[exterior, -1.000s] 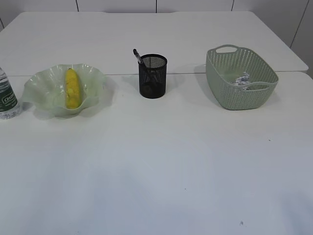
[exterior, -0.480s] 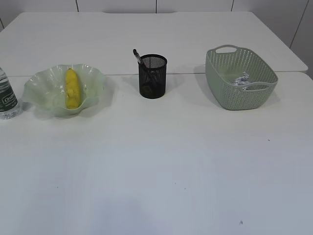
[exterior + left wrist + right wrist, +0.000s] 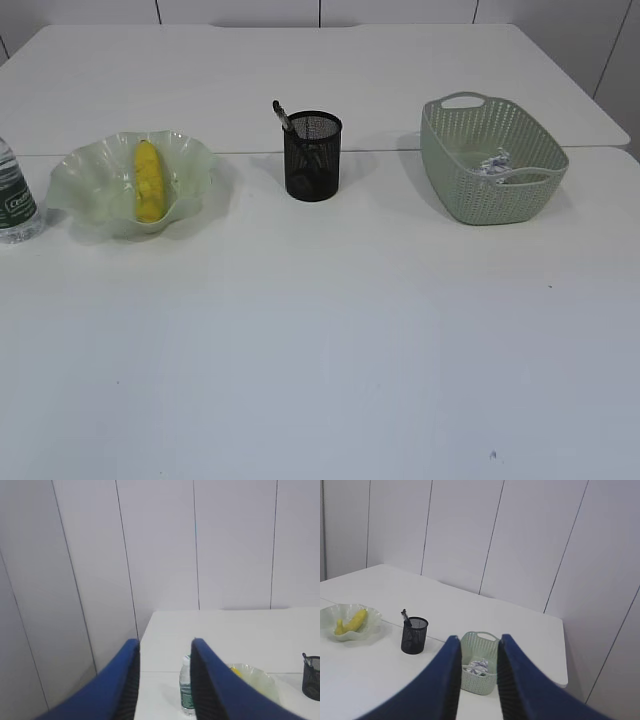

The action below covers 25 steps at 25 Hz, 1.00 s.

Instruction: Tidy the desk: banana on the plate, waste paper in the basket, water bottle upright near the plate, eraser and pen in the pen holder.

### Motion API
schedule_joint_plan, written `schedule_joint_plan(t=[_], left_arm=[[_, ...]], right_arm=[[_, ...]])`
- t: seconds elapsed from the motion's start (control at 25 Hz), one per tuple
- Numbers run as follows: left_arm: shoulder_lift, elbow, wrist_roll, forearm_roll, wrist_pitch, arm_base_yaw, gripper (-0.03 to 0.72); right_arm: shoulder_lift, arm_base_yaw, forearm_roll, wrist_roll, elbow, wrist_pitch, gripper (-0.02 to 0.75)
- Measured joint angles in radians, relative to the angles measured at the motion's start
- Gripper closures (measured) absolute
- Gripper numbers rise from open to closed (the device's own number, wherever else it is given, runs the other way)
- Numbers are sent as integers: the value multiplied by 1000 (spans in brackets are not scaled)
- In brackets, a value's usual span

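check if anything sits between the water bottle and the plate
Nothing visible does. The water bottle stands upright just left of the plate, with only bare desk in the gap between them.

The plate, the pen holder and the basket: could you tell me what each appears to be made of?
The plate looks like translucent pale green glass, possibly plastic: light passes through its glossy ruffled rim. The pen holder seems to be black wire mesh with a matte finish; you can see through it. The basket appears to be moulded sage green plastic, matte, with regular perforations.
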Motion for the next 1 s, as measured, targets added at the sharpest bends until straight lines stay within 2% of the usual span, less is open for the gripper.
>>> schedule_joint_plan(t=[0.24,0.6,1.0], left_arm=[[-82,-5,0,0,73,0,455],[-146,-9,0,-9,73,0,455],[-157,-2,0,-16,73,0,455]], right_arm=[[-41,0,60,-22,27,2,546],[-201,0,155,-34,198,4,546],[-206,0,197,-42,355,6,546]])
